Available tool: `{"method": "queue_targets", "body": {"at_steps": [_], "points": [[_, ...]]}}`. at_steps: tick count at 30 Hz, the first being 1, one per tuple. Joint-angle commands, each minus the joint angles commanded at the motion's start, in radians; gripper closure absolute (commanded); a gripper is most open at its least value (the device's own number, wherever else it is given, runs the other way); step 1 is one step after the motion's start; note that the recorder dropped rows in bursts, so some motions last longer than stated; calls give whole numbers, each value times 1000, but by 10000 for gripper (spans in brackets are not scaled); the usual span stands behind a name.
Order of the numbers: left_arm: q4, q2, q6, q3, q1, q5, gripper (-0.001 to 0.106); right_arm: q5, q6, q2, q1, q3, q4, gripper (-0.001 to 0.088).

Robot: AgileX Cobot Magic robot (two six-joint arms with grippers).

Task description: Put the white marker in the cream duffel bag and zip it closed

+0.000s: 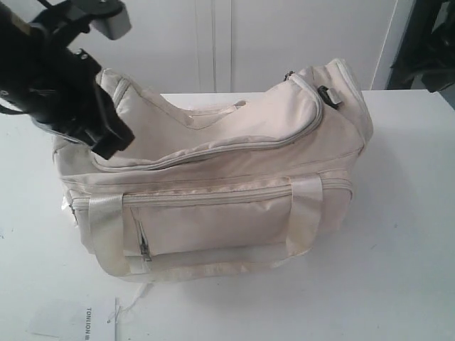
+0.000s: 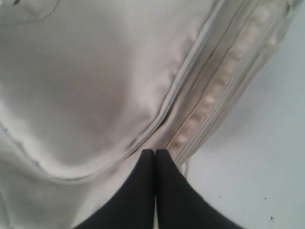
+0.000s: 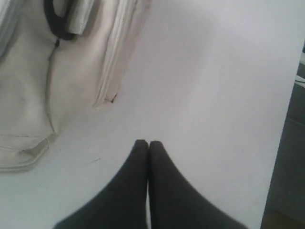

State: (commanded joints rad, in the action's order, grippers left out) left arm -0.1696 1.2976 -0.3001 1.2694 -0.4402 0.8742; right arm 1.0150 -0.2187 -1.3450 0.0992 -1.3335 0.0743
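The cream duffel bag (image 1: 213, 177) lies on the white table (image 1: 398, 249), its curved top flap down and its front zip pocket facing the camera. No white marker shows in any view. My left gripper (image 1: 112, 145) hangs over the bag's left end. In the left wrist view that gripper (image 2: 155, 151) is shut with nothing between its tips, just above the flap's zip seam (image 2: 209, 95). My right gripper (image 3: 148, 143) is shut and empty over bare table, apart from the bag's end with its dark ring (image 3: 58, 21). It is at the right edge of the exterior view.
A printed paper label (image 1: 85, 321) lies on the table in front of the bag's left corner. The table's edge (image 3: 281, 143) runs close beside the right gripper. Dark equipment (image 1: 426, 42) stands at the back right.
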Motion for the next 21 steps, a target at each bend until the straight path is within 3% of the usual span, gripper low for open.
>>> {"method": "queue_targets", "body": {"at_steps": [8,17,21], "points": [[0,-83,87,0,157,35,1053,-64,2,86,-51,91,-80,868],[2,-213,87,-6,172,9,1053,-231,46,240,-51,177,-127,868],[3,-282,87,-52,172,-49,1053,-281,46,336,-51,218,-127,868]]}}
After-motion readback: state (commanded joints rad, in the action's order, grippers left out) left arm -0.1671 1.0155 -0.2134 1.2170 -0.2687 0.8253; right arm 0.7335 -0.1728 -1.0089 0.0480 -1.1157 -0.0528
